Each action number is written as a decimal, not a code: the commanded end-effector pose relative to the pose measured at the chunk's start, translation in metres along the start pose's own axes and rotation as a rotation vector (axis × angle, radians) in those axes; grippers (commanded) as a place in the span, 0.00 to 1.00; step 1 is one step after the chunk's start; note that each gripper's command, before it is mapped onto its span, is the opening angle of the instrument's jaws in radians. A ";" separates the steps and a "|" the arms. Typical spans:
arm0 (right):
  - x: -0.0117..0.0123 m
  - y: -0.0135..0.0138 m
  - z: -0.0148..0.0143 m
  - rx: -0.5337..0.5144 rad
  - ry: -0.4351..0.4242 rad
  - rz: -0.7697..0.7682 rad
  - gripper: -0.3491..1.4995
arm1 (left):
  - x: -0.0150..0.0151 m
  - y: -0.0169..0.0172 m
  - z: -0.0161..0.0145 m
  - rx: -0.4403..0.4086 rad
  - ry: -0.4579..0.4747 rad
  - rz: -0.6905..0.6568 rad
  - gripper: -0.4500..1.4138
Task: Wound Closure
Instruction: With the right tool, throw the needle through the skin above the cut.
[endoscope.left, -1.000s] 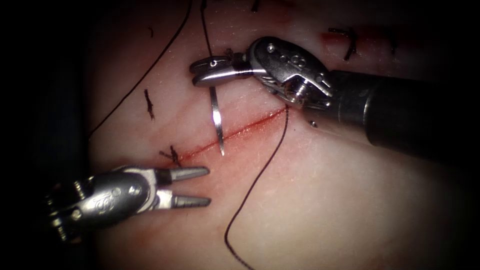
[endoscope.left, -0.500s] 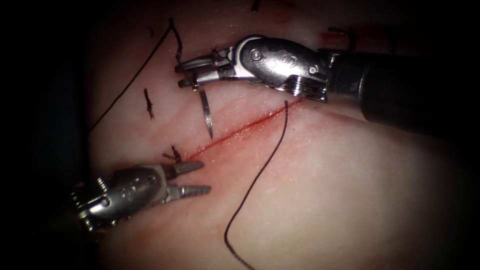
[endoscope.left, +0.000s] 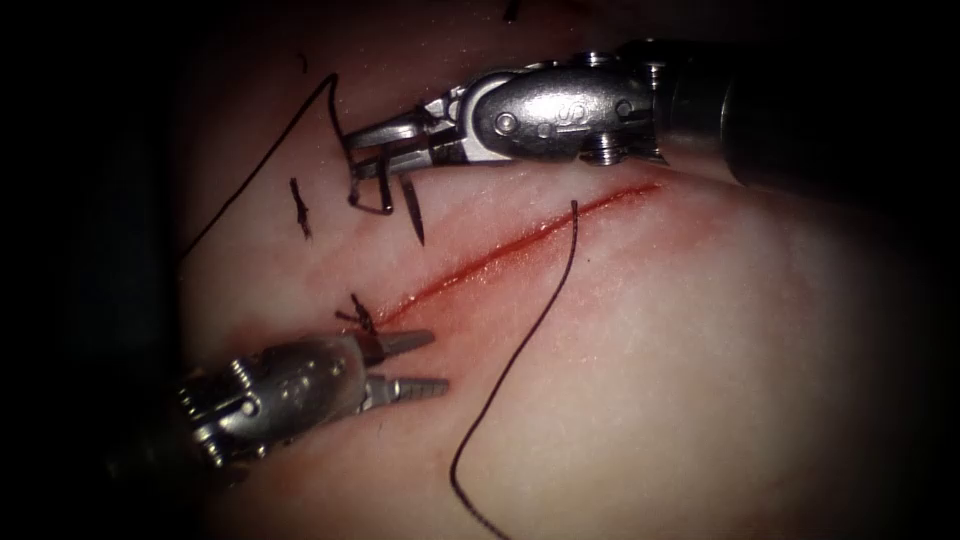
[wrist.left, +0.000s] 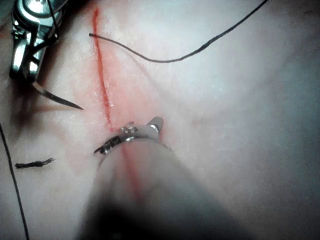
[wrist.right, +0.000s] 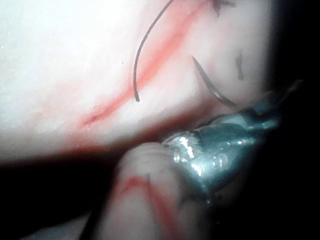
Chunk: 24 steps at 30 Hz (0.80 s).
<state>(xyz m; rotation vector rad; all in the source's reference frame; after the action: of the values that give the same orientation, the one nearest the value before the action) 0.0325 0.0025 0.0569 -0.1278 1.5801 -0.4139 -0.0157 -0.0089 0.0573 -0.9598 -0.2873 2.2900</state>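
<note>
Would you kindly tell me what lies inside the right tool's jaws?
The right arm's tool holds the curved steel needle near its blunt end, point free above the pale tissue, left of the red cut. Dark thread loops there; the exact grip spot is hidden.

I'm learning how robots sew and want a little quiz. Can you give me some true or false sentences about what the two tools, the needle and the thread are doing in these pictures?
1. The right end effector holds the needle. True.
2. The needle's point is stuck in the tissue. False: the point hangs free above the tissue, left of the cut.
3. The left end effector is open and holds nothing. True.
4. The left end effector grips the thread. False: the thread lies loose on the tissue, right of the cut, untouched by that tool.
5. The needle is held near its back end, not its point. True.
</note>
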 end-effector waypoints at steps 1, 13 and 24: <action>-0.0005 0.0005 0.0007 0.001 -0.002 -0.012 0.00 | 0.0005 -0.0003 0.0004 -0.002 0.002 0.000 0.50; -0.0003 0.0000 0.0010 0.007 -0.002 -0.027 0.00 | 0.0011 -0.0003 -0.0003 -0.010 -0.002 -0.005 0.50; -0.0003 -0.0023 0.0017 0.060 -0.017 -0.087 0.00 | 0.0013 -0.0004 -0.0006 -0.016 -0.003 -0.006 0.51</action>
<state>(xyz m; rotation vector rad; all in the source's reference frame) 0.0331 -0.0004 0.0577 -0.1505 1.5470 -0.5240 -0.0151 -0.0081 0.0559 -0.9585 -0.3115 2.2866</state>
